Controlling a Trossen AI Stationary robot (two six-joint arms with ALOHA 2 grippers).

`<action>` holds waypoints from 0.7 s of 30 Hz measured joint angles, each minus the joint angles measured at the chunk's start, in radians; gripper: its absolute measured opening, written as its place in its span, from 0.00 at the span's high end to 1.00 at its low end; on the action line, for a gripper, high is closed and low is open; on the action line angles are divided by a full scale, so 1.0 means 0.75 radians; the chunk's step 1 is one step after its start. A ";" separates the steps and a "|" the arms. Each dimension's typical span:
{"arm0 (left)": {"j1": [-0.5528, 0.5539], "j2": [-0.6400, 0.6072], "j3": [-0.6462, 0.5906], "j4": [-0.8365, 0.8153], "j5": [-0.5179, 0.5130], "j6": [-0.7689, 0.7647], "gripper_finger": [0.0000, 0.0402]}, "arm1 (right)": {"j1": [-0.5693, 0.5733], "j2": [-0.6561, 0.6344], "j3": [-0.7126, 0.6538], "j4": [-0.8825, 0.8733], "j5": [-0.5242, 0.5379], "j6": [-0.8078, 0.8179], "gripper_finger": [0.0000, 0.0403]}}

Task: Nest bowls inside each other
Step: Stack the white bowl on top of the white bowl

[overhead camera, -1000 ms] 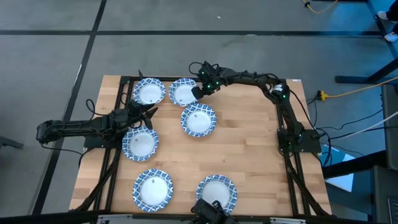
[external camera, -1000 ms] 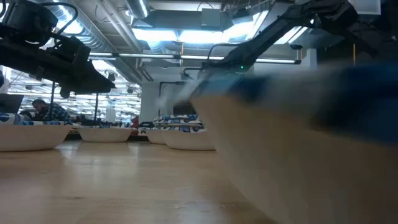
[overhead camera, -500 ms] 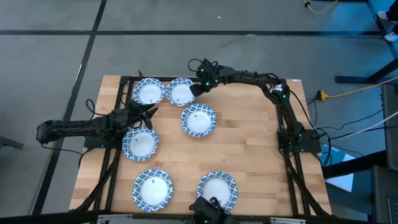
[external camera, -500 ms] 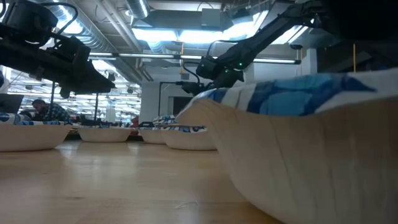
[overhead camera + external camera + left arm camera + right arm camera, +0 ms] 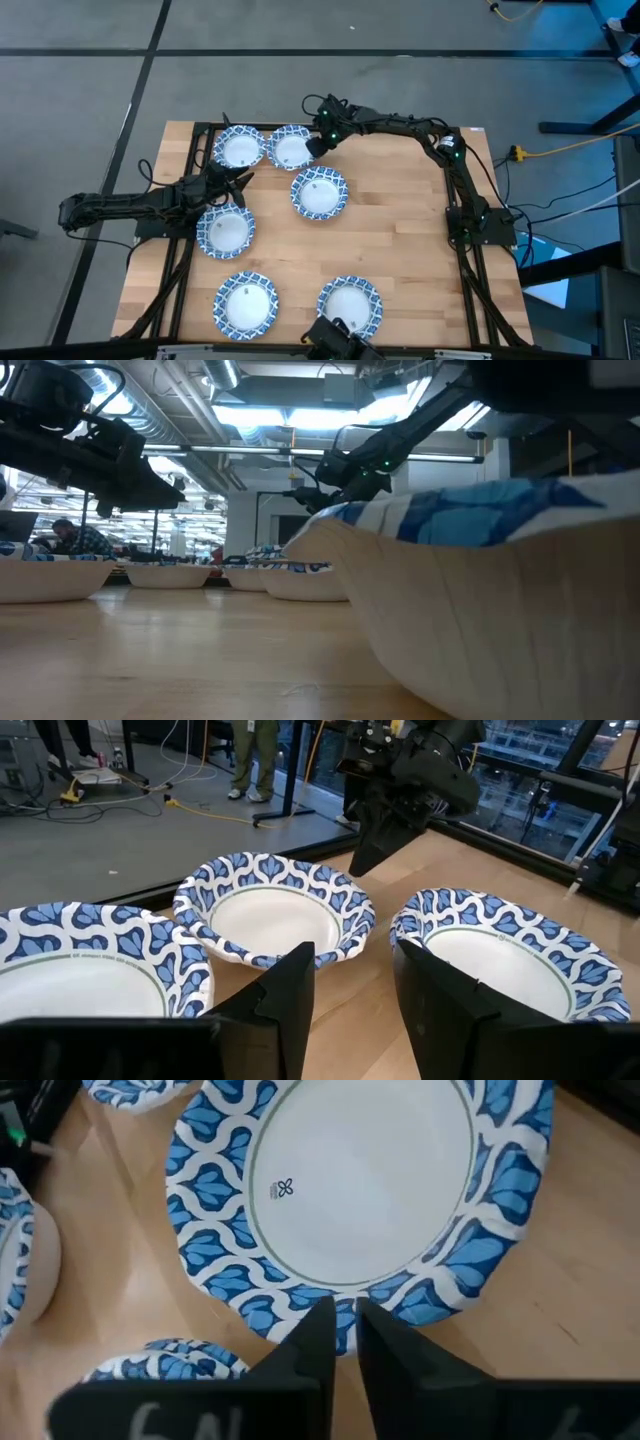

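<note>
Several blue-and-white patterned bowls rest on their bases on the wooden table. Two stand side by side at the far left (image 5: 240,147) (image 5: 291,148), one near the middle (image 5: 319,192), one at the left (image 5: 226,230), and two near the front edge (image 5: 246,304) (image 5: 349,305). My right gripper (image 5: 312,146) is nearly shut just over the rim of the second far bowl (image 5: 365,1190). My left gripper (image 5: 243,180) hovers open just near of the far bowls, its fingers (image 5: 290,990) apart with bare table between them. My right gripper is over the far bowl's patterned rim (image 5: 345,1312) on the side facing the table's right edge. The rim shows in the narrow gap between the two fingertips (image 5: 318,1335). The fingers slant down from the right. The bowl's base looks to be on the table.
The arms' black frame rails run along the table's left and right sides (image 5: 180,260) (image 5: 470,270). Bare wood lies in the middle right of the table (image 5: 410,220). The front right bowl (image 5: 480,590) fills much of the low view.
My right gripper has nearly shut just over the rim of the second far bowl. The left arm has kept still.
</note>
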State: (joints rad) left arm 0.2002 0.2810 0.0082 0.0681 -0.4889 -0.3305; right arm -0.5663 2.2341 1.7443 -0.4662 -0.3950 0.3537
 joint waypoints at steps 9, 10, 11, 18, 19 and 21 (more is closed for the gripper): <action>0.000 0.000 0.000 0.000 0.000 0.030 0.67 | 0.001 0.000 -0.001 0.070 -0.054 0.054 0.64; 0.000 0.001 0.000 0.000 0.000 0.031 0.67 | 0.001 0.000 -0.001 0.071 -0.048 0.076 0.61; 0.000 0.000 0.000 0.000 0.000 0.031 0.67 | 0.000 0.000 -0.001 0.072 -0.048 0.079 0.59; 0.000 0.000 0.000 -0.001 0.000 0.031 0.67 | 0.000 0.000 -0.001 0.064 -0.010 0.047 0.50; 0.000 0.000 0.000 0.000 0.000 0.031 0.67 | 0.000 0.000 -0.001 0.053 0.034 0.053 0.50; 0.000 0.000 0.000 0.000 0.000 0.031 0.67 | 0.001 0.000 -0.001 0.025 0.121 0.074 0.50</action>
State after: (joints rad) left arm 0.2005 0.2810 0.0082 0.0681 -0.4889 -0.3073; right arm -0.5655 2.2341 1.7439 -0.4472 -0.3046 0.4089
